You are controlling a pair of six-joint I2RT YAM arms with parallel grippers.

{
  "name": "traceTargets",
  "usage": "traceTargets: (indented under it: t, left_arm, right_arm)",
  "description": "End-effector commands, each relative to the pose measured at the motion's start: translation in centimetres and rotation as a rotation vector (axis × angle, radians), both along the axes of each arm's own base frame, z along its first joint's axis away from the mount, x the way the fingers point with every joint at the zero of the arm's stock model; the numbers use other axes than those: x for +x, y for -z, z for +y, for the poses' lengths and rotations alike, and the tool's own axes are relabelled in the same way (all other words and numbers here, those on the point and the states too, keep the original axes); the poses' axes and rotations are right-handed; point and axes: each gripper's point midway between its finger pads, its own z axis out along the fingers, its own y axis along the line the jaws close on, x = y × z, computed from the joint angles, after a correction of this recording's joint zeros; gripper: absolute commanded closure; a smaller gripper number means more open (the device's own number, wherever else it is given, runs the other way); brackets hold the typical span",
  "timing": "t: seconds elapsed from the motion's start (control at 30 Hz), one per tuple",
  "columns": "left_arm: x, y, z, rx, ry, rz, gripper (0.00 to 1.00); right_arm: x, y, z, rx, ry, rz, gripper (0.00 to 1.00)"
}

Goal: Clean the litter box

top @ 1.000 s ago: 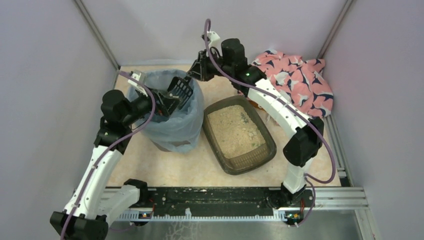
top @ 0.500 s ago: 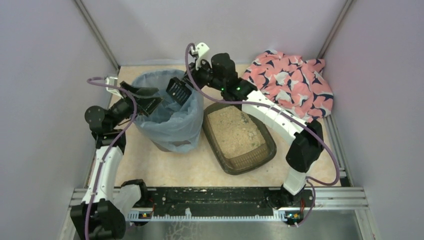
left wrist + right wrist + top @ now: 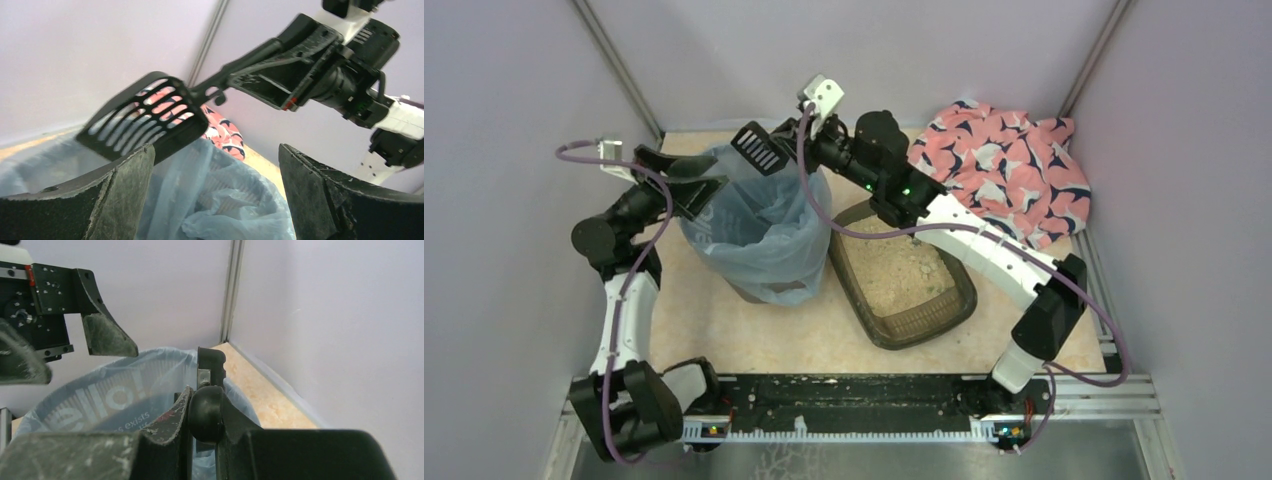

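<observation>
The dark brown litter box [image 3: 902, 270] with beige litter sits right of the bin [image 3: 759, 235], which is lined with a translucent blue bag. My right gripper [image 3: 796, 135] is shut on the handle of the black slotted scoop [image 3: 759, 148] and holds it above the bin's far rim. The scoop head shows in the left wrist view [image 3: 145, 120]; its handle sits between my right fingers [image 3: 206, 412]. My left gripper [image 3: 699, 180] is open and empty at the bin's left rim, jaws wide apart over the bag [image 3: 220, 200].
A pink patterned cloth [image 3: 1009, 165] lies at the back right corner. Walls close in on left, back and right. The black rail [image 3: 844, 400] with the arm bases runs along the near edge.
My right gripper has lifted the scoop up and to the left over the bin's far rim. My left arm has drawn back left, away from the bin's middle.
</observation>
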Motion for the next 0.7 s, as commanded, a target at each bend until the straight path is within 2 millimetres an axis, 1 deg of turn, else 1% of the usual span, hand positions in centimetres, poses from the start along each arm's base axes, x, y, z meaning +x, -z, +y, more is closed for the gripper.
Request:
traceTargets:
  t: [0.0,0.13,0.23,0.33,0.4,0.5,0.53,0.6,0.63,0.67]
  left_arm:
    - [0.6,-1.3,1.8,0.0,0.003,-0.055,0.01]
    - [1.8,-1.1,4.2,-0.055,0.01,-0.048,0.01]
    - [2.6,-1.2,5.9,-0.089,0.014,-0.058,0.01]
    - [4.1,-0.8,7.6,-0.122,0.003,-0.031,0.01]
    - [4.4,-0.9,8.4,-0.131,-0.022,-0.044,0.01]
    - [4.8,-1.3,8.7,-0.121,-0.05,-0.056,0.01]
    - [5.0,-1.6,8.9,-0.13,-0.061,-0.06,0.01]
    - [5.3,-2.0,9.1,-0.139,-0.063,-0.07,0.01]
    - [5.4,-2.2,9.2,-0.142,-0.056,-0.071,0.01]
    - [5.5,-2.5,9.3,-0.143,-0.046,-0.079,0.01]
  right_arm:
    - [-1.9,-7.6,-2.4,0.155,0.02,-0.138,1.0]
    - [-2.6,-8.6,-3.5,0.177,0.024,-0.157,1.0]
    - [-3.6,-9.9,-4.8,0.206,0.026,-0.179,1.0]
    - [-4.8,-11.1,-6.0,0.231,0.02,-0.195,1.0]
    - [-5.7,-12.0,-7.0,0.258,0.019,-0.201,1.0]
    - [-6.5,-12.8,-8.8,0.283,0.049,-0.203,1.0]
    - [-6.6,-12.9,-9.5,0.286,0.07,-0.199,1.0]
    - [-6.4,-12.5,-11.1,0.283,0.121,-0.182,1.0]
    - [-6.2,-12.1,-11.9,0.281,0.153,-0.166,1.0]
    - [-5.7,-11.3,-12.8,0.275,0.197,-0.137,1.0]
